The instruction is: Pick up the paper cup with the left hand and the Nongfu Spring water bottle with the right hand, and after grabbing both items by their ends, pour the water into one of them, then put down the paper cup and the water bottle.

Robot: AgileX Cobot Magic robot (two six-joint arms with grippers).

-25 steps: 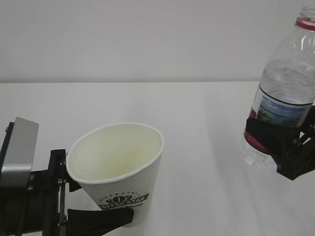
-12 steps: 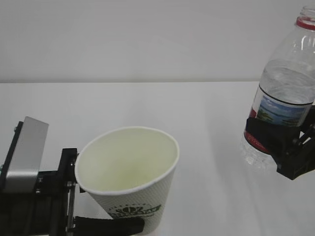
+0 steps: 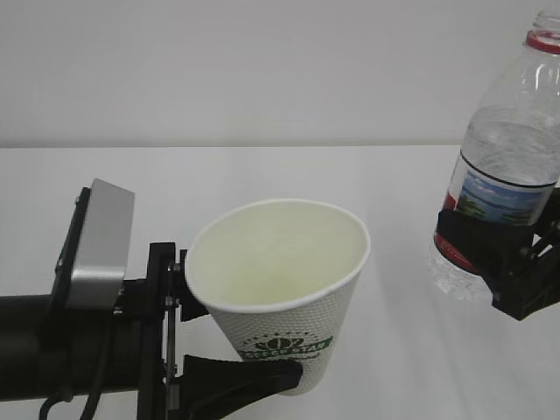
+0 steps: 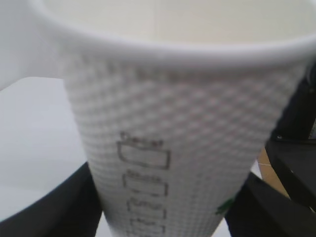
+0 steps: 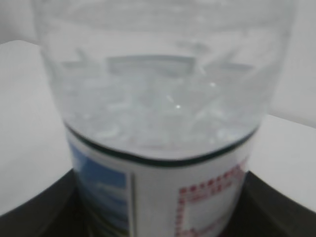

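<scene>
The white paper cup (image 3: 278, 289) with a green logo hangs above the table, mouth up and leaning slightly, and looks empty inside. My left gripper (image 3: 245, 350) is shut on its lower part; in the left wrist view the cup (image 4: 173, 123) fills the frame between the black fingers (image 4: 54, 207). At the far right, the Nongfu Spring water bottle (image 3: 512, 149) is upright and off the table. My right gripper (image 3: 477, 249) is shut on its labelled lower half. Water (image 5: 158, 113) stands above the label in the bottle (image 5: 163, 187). The bottle's top is cut off by the frame.
A plain white table (image 3: 262, 175) stretches under both arms to a white wall (image 3: 262, 70) at the back. A gap of bare tabletop (image 3: 402, 262) separates the cup from the bottle.
My left gripper has carried the cup to the right and slightly upward, closer to the bottle. The right gripper and bottle have stayed put.
</scene>
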